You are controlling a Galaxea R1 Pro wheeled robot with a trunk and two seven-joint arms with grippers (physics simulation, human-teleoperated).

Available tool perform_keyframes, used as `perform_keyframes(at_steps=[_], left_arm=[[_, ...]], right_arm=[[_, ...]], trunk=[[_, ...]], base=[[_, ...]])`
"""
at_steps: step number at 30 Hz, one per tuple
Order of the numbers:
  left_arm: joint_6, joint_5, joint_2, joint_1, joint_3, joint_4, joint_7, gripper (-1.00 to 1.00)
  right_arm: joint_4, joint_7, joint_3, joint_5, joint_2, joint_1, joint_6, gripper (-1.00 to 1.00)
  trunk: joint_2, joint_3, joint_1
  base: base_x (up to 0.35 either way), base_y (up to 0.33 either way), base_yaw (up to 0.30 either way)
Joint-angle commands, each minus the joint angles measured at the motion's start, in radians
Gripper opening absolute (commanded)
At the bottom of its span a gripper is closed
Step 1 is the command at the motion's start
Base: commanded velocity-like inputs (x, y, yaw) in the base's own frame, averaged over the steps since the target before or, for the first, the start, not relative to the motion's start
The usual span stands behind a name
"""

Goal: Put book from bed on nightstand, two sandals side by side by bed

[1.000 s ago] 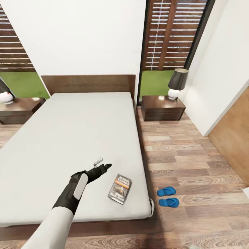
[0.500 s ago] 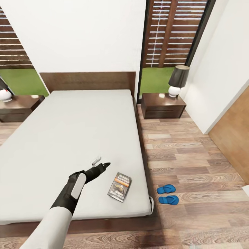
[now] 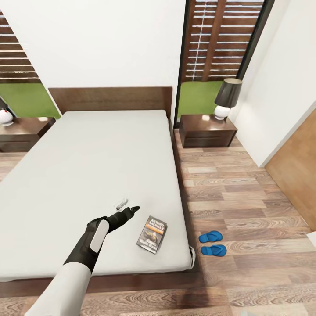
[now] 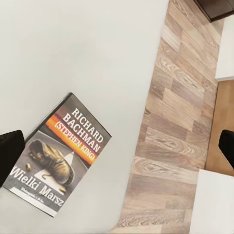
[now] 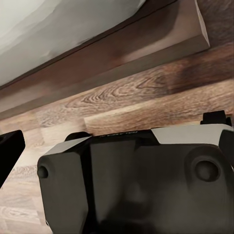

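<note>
Pincer of the left arm hangs spread open beside the dark paperback book on the light-grey mattress bed, so the book step is in hand, calling for a rightward shift.

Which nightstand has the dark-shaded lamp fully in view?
The nightstand right of the bed, near the sandals; the other nightstand is cut off at the picture's edge.

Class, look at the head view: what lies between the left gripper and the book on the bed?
Only bare grey mattress. In the head view, the left gripper hangs beside the book, nothing between them.
</note>
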Motion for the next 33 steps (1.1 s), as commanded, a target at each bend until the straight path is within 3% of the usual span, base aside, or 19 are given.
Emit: perform_keyframes(at_steps=[1,33], left_arm=[[0.008,0.002,-0.001,-0.001,0.005,-0.001,-0.004,1.0],[0.008,0.002,-0.002,-0.001,0.005,-0.001,-0.004,1.0]], right_arm=[[0.0,0.005,-0.008,0.011,0.0,-0.001,-0.002,1.0],[0.0,0.004,-0.008,0.011,0.0,-0.001,-0.004,1.0]], trunk=[[-0.002,-0.003,0.0],[-0.002,-0.054,0.0]], base=[[0.0,0.0,0.0],[0.0,0.0,0.0]])
